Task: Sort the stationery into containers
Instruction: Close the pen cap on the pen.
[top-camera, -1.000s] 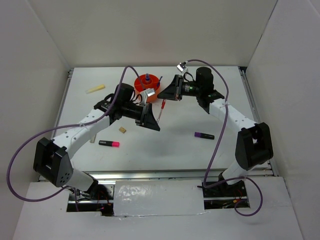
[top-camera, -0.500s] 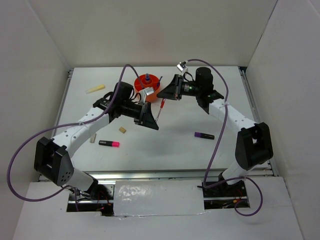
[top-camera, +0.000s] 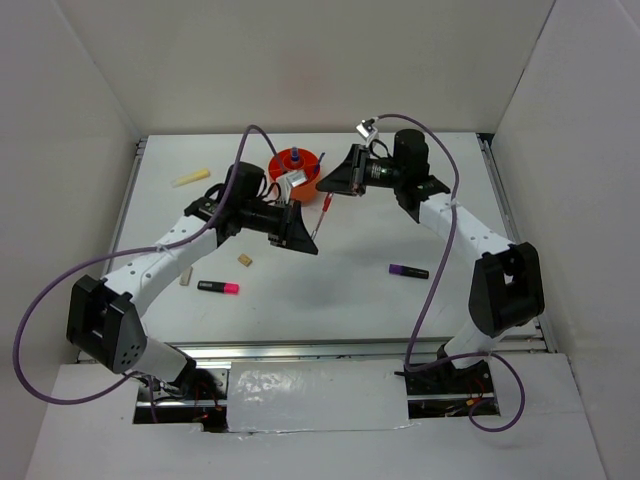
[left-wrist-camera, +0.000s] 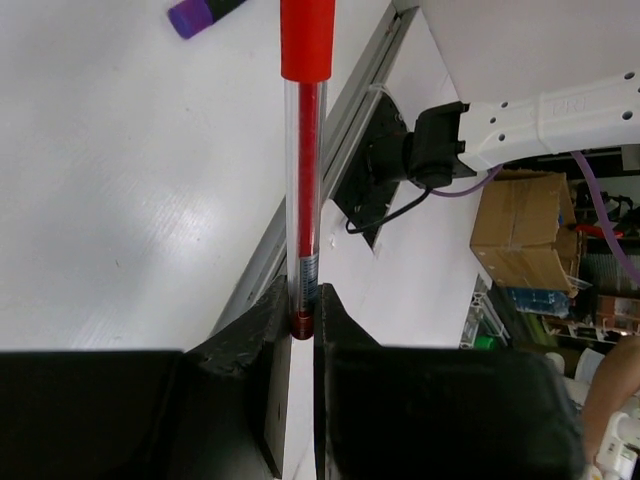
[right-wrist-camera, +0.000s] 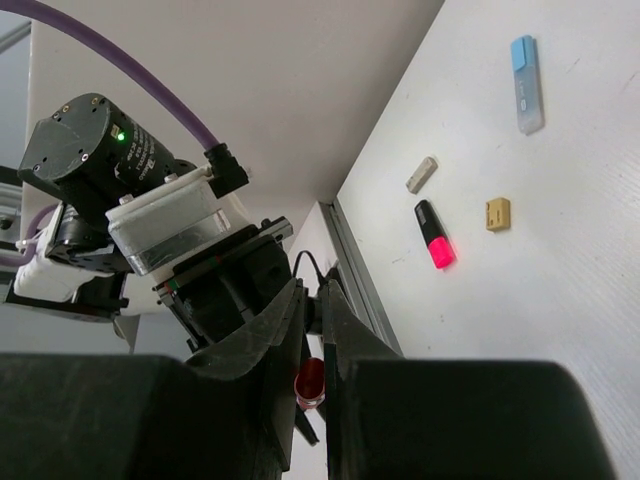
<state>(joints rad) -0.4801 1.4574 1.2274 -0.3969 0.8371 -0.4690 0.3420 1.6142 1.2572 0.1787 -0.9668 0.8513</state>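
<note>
Two grippers meet on one red pen (left-wrist-camera: 303, 200), held in the air above the worktop (top-camera: 380, 230) just in front of the orange pot (top-camera: 277, 166). The left gripper (left-wrist-camera: 300, 318) pinches the pen's clear lower end between its black fingers, and from there the pen runs up to its red cap. The right gripper (right-wrist-camera: 312, 292) has its fingers pressed in on that red cap end, which shows as a red spot in the narrow gap between them. The pot stands near the middle of the far edge, with a blue-capped bottle (top-camera: 296, 157) standing up out of it. A yellow stick (top-camera: 191, 177) lies toward the far left corner. Closer to the near edge, left of middle, lie a pink-black highlighter (top-camera: 218, 287), a tan eraser (top-camera: 244, 261) just beyond it and a small pale piece (top-camera: 185, 277) to its left, all apart from one another. A purple-black marker (top-camera: 408, 270) lies right of middle, well apart from them. A blue strip (right-wrist-camera: 525, 85) shows only from the right wrist, flat on the worktop beyond the eraser.
</note>
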